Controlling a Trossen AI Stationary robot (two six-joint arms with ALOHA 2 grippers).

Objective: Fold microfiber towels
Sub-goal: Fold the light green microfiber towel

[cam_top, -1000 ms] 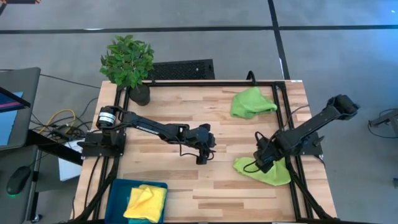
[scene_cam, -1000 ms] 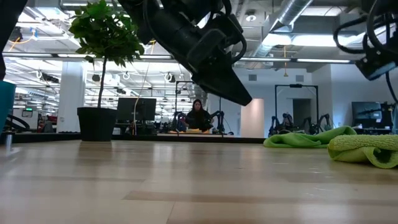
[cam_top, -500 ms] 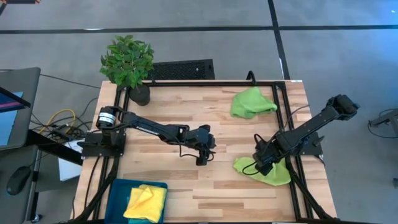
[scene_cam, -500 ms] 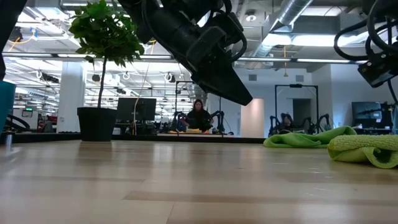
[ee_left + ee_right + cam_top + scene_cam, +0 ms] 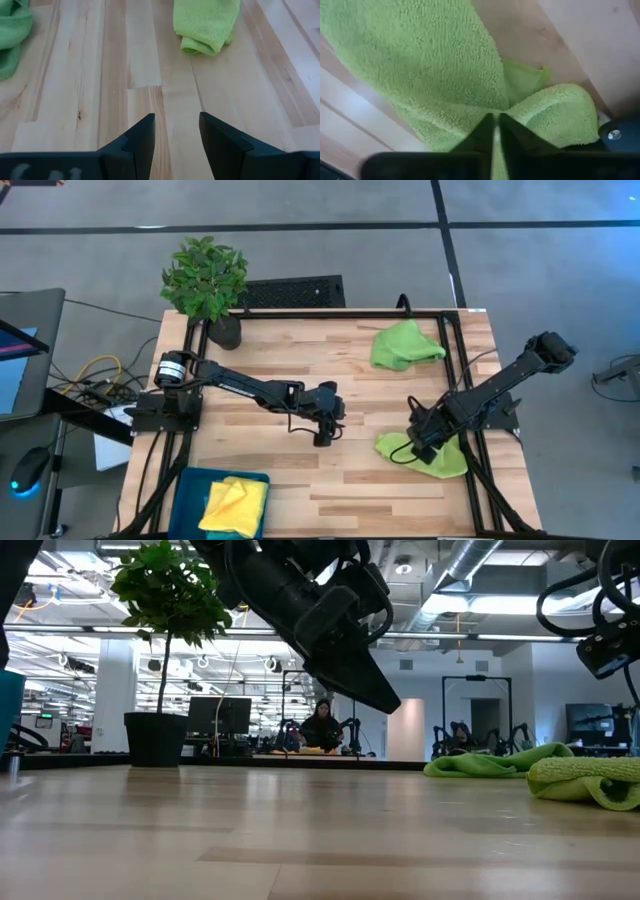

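One lime green towel (image 5: 435,457) lies crumpled on the table near its right edge, and my right gripper (image 5: 420,446) is down on its left part, shut on it (image 5: 494,120). A second lime green towel (image 5: 405,345) lies bunched at the far right. A yellow towel (image 5: 235,505) rests in the dark teal tray (image 5: 190,480) at the near left. My left gripper (image 5: 322,436) hangs open above bare wood at the table's middle, nothing between its fingers (image 5: 176,120). My right gripper pinches a raised fold of the lime green towel (image 5: 502,107) between its two fingers, coming from above and pointing down. Creases in the cloth run together at the fingertips. The rest of the towel lies on the table.
A potted plant (image 5: 207,285) stands at the far left corner. A black frame rail (image 5: 452,370) runs along the table's right side, close to both green towels. Bare wood lies between the two grippers.
My right gripper has crept a little toward the table's near edge and down onto the lime green towel. The towel stays on the table.
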